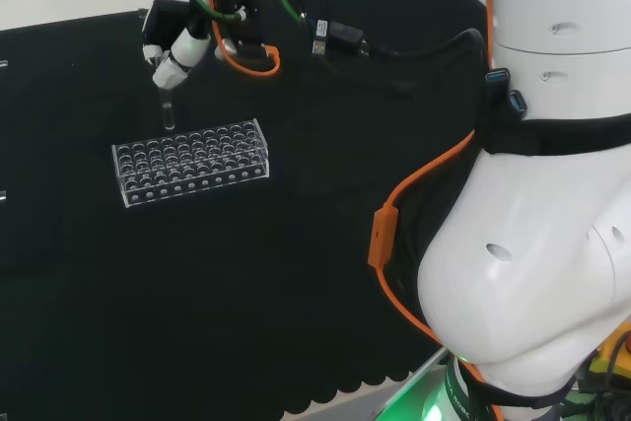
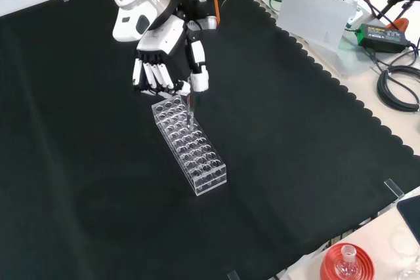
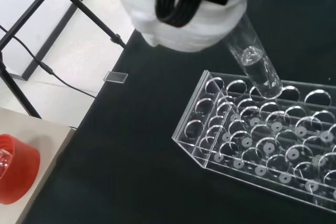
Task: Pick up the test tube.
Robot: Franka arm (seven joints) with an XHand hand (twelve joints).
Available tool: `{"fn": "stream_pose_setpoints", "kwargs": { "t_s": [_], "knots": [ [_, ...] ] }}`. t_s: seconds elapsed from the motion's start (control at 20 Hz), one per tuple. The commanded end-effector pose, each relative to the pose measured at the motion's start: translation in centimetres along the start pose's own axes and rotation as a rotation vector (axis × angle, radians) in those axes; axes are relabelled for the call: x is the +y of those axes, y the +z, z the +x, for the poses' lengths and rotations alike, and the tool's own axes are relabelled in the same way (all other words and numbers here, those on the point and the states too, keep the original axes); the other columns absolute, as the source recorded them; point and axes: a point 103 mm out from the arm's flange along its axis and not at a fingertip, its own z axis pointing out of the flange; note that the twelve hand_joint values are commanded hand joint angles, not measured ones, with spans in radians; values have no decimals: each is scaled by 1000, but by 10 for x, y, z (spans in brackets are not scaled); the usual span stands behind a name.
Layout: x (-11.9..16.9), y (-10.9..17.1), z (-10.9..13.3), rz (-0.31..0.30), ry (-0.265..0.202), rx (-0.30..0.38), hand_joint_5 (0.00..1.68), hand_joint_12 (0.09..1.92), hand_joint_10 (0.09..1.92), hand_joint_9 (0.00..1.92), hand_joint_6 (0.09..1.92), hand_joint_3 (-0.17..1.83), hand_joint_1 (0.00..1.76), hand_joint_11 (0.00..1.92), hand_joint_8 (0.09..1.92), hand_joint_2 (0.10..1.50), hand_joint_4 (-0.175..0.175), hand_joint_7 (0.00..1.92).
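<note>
My hand [image 2: 164,50] is pinched round the top of the test tube [image 3: 255,65], fingertips [image 1: 166,74] curled in on the glass. The tube hangs straight below the fingers, long axis close to upright, with some clear liquid in its lower part. Well below its rounded end sits the clear rack [image 1: 192,160]; from the wrist view the tip looks well clear above the top plate, against the rack's far long edge, a few holes in from its left end. I judge the lift must go straight up along that axis. Beyond the rack, black cloth [image 2: 295,162].
</note>
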Motion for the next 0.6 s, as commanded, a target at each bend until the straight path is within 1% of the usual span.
{"fn": "stream_pose_setpoints", "kwargs": {
  "t_s": [0.05, 0.3, 0.6],
  "knots": [
    [-9, -21, 5, -5, 3, -40, 1189, 1427, 638, 991, 813, 665, 1274, 426, 690, 674, 58, 1275],
    [-16, -32, 8, -12, 13, -53, 1188, 1427, 638, 992, 814, 666, 1274, 426, 690, 673, 58, 1275],
    [-21, -39, 10, -24, 22, -63, 1188, 1427, 638, 992, 816, 668, 1274, 426, 691, 672, 59, 1275]
  ]
}}
